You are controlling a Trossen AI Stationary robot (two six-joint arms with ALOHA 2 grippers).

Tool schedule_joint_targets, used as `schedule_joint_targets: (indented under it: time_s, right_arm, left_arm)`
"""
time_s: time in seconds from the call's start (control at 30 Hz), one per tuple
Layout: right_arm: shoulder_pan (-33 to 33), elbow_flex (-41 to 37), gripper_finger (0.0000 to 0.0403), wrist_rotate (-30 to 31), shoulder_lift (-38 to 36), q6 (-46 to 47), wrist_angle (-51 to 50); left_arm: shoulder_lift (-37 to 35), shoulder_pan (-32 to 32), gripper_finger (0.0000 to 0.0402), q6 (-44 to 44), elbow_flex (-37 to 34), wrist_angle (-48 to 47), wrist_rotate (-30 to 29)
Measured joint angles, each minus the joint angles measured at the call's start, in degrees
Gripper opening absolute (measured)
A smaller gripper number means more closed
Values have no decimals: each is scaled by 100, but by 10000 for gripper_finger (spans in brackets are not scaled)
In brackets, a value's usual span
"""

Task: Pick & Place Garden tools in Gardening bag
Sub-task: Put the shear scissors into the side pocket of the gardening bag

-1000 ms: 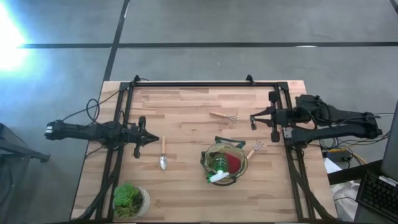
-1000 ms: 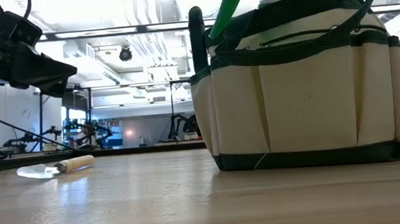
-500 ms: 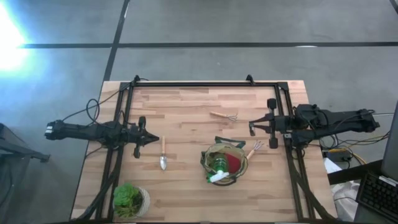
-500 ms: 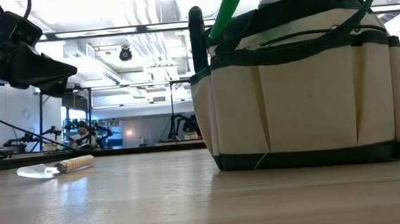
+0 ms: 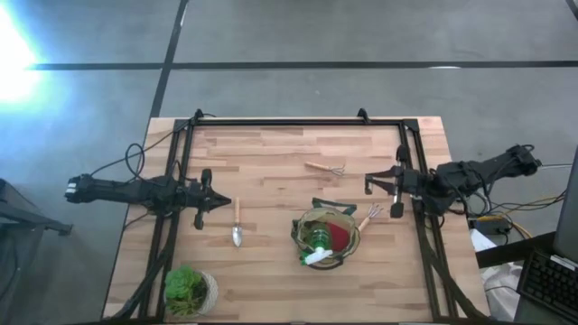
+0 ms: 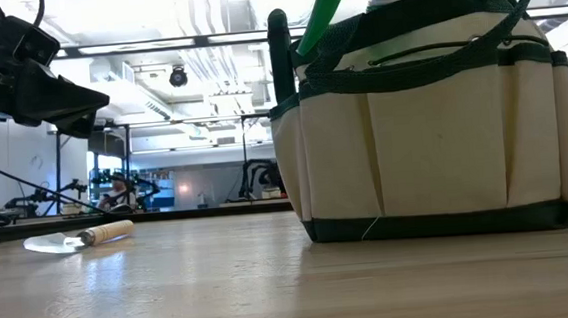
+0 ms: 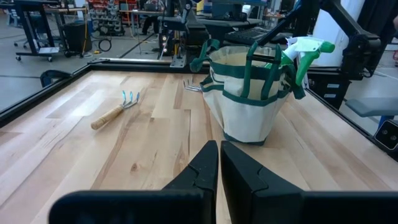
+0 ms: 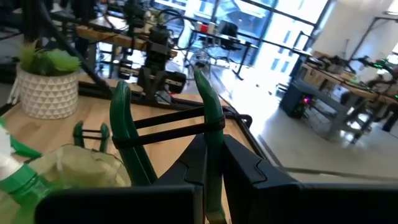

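My right claw [image 5: 380, 187] hovers near the table's right edge, beside the gardening bag [image 5: 302, 226]; it is clenched. My left claw [image 5: 217, 204] is clenched, empty, near the left edge. In the bag: spray bottle [image 5: 316, 244], pink-red item [image 5: 340, 235]. On the table: trowel [image 5: 237, 223], two rake forks [image 5: 325, 168].
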Motion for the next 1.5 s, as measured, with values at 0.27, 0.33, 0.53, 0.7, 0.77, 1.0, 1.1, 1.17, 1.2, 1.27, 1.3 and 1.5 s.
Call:
schedule_joint_targets:
  time_s: [0.27,0.33,0.53,0.7,0.77,1.0,1.1,1.17,1.2,1.27,1.3,1.5]
  right_arm:
    - [848,-12,18,796,11,329,6]
    - [1067,-43,18,954,11,474,7]
    - [1713,-153,18,1528,170,794,142]
    - [2221,-168,18,2030,512,830,438]
    - [2418,-168,18,2238,656,832,555]
    - [3015,-168,18,2980,1093,1208,726]
    - [3186,-168,18,3203,1248,1443,733]
    - [3275,-168,18,3377,1347,1587,733]
    - [3319,-168,18,3442,1392,1652,734]
    - [3386,-168,18,3505,1460,1781,733]
    - [3414,-168,18,3577,1494,1882,736]
    - [3509,-168,18,3766,1662,2227,748]
  left_arm:
    - [1,-1,23,-1,0,-1,1]
    - [-1,-2,23,-1,2,-2,0]
    - [-1,0,23,-1,1,-1,1]
    - [0,-2,23,-1,0,-1,1]
    - [1,-2,23,-1,0,0,0]
    - [0,-2,23,1,2,-2,0]
    - [0,-2,23,-1,0,-1,2]
    - [-1,-2,23,-1,0,0,2]
    - [1,0,23,-1,0,0,0]
    - [0,-2,23,-1,0,-2,2]
    - [1,-1,23,-1,0,0,0]
    - [1,-2,23,-1,0,-2,0]
